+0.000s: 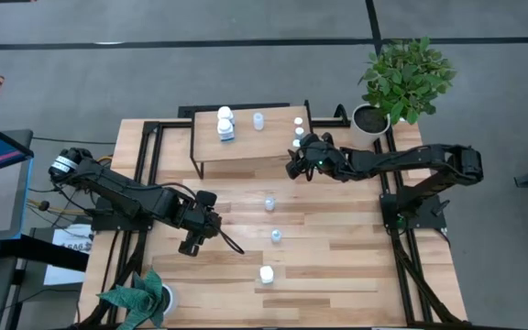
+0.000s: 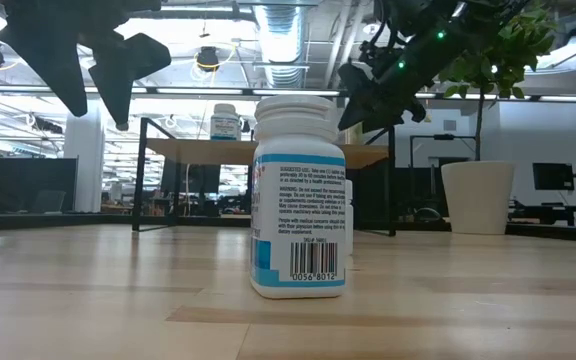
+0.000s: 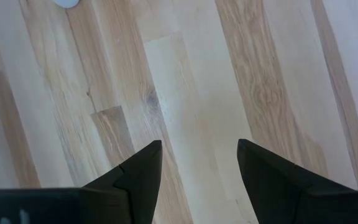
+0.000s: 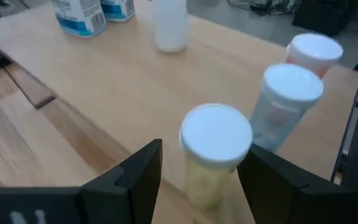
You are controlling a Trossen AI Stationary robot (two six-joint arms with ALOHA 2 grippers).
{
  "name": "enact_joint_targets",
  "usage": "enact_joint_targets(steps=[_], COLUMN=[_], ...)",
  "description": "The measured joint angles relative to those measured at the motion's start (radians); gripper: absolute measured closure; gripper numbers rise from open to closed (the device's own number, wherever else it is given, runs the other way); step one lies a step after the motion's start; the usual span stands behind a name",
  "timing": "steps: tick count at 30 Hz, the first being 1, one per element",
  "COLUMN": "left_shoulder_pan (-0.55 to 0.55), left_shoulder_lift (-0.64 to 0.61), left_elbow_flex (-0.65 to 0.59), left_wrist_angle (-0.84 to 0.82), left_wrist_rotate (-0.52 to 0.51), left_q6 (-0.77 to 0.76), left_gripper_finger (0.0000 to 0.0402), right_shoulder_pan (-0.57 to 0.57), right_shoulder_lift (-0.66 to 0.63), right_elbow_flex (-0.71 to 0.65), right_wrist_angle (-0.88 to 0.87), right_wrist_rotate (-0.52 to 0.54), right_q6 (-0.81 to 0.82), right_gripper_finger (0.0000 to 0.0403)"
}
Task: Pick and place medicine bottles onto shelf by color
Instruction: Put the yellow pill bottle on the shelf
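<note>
On the shelf (image 4: 104,87) edge, white-capped bottle (image 4: 215,155) between open right jaws

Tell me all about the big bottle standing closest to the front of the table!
The big bottle is white plastic with a ribbed white cap. A label wraps around it, with small black print, a blue band and a barcode near the bottom. It stands upright, cap on, on the wooden table, near the front edge and about midway across, with nothing else touching it. From above it shows as a white dot.
</note>
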Motion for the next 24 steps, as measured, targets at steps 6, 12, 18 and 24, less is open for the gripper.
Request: enact_joint_targets(steps=[6, 12, 18, 24], left_shoulder_pan=[0.0, 0.0, 0.0, 0.0], left_shoulder_lift=[0.0, 0.0, 0.0, 0.0], left_elbow_flex=[0.0, 0.0, 0.0, 0.0], left_wrist_angle=[0.0, 0.0, 0.0, 0.0], left_wrist_rotate=[0.0, 0.0, 0.0, 0.0], left_q6=[0.0, -0.005, -0.004, -0.003], left_gripper_finger=[0.0205, 0.0205, 0.0205, 0.0205], right_shoulder_pan=[-0.002, -0.001, 0.0, 0.006], right_shoulder_lift=[-0.015, -0.033, -0.069, -0.108], right_elbow_flex=[0.0, -0.001, -0.002, -0.002], right_wrist_angle=[-0.017, -0.043, -0.061, -0.075], right_wrist_rotate=[0.009, 0.008, 0.007, 0.002], right_q6=[-0.003, 0.001, 0.002, 0.004], right_gripper_finger=[0.0176, 0.0176, 0.0177, 0.0177])
